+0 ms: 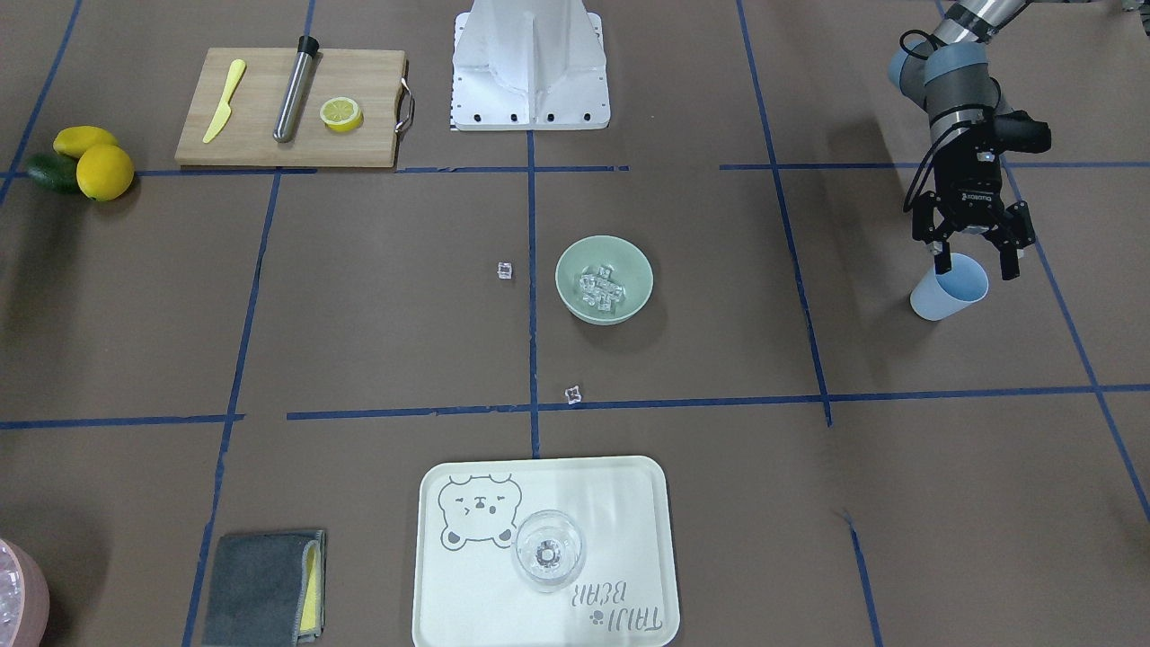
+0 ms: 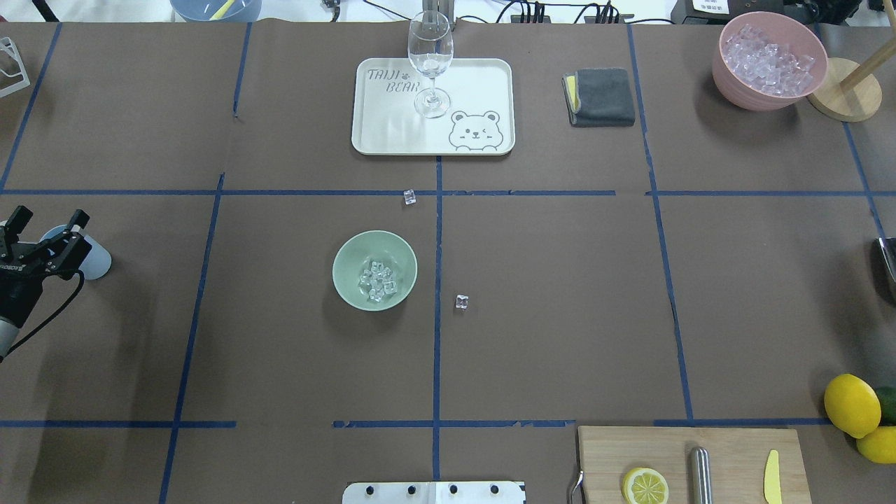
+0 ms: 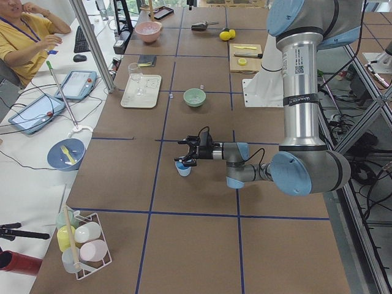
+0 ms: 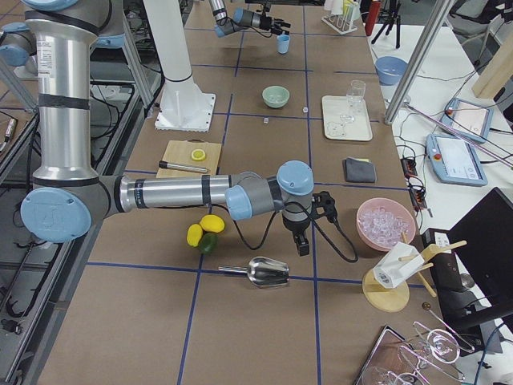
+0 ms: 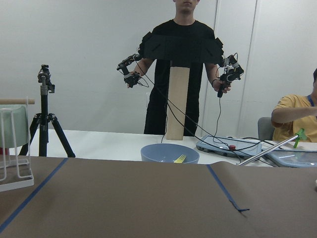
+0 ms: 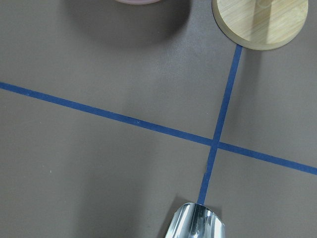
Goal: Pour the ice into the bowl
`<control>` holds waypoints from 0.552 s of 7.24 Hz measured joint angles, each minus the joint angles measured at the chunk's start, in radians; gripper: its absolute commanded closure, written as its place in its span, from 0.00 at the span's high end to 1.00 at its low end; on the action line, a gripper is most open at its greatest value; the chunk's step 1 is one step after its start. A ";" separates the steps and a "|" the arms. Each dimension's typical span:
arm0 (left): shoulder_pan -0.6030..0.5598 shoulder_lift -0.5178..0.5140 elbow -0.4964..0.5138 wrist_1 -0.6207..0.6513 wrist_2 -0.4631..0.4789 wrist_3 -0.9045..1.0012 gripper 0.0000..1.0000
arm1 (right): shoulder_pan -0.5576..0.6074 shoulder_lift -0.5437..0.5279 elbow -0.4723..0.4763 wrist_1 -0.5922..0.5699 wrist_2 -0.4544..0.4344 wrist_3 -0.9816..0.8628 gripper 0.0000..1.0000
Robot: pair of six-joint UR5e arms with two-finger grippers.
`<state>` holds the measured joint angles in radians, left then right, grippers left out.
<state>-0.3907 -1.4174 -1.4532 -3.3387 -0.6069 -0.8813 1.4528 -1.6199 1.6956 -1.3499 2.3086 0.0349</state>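
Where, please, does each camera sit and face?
Front-facing: across the table, facing the base; left gripper at blue cup.
Overhead: behind the robot, looking down; left gripper at left edge.
Exterior left: table's end; left arm near.
Exterior right: opposite end; right arm near.
Left wrist: level, toward a standing person; no gripper.
Right wrist: straight down at scoop; no gripper.
Shared: all exterior views show the bowl.
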 measured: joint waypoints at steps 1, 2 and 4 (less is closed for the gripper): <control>-0.038 0.004 -0.015 -0.004 -0.081 0.053 0.99 | 0.000 0.000 0.001 0.000 0.000 0.003 1.00; -0.104 0.005 -0.029 -0.001 -0.184 0.118 0.99 | 0.000 0.002 0.001 0.000 0.000 0.005 1.00; -0.287 0.004 -0.047 0.035 -0.451 0.241 0.99 | 0.000 0.004 0.004 0.000 -0.001 0.010 1.00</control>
<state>-0.6782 -1.4137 -1.5003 -3.3038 -1.0576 -0.6399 1.4526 -1.6156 1.6993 -1.3499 2.3077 0.0447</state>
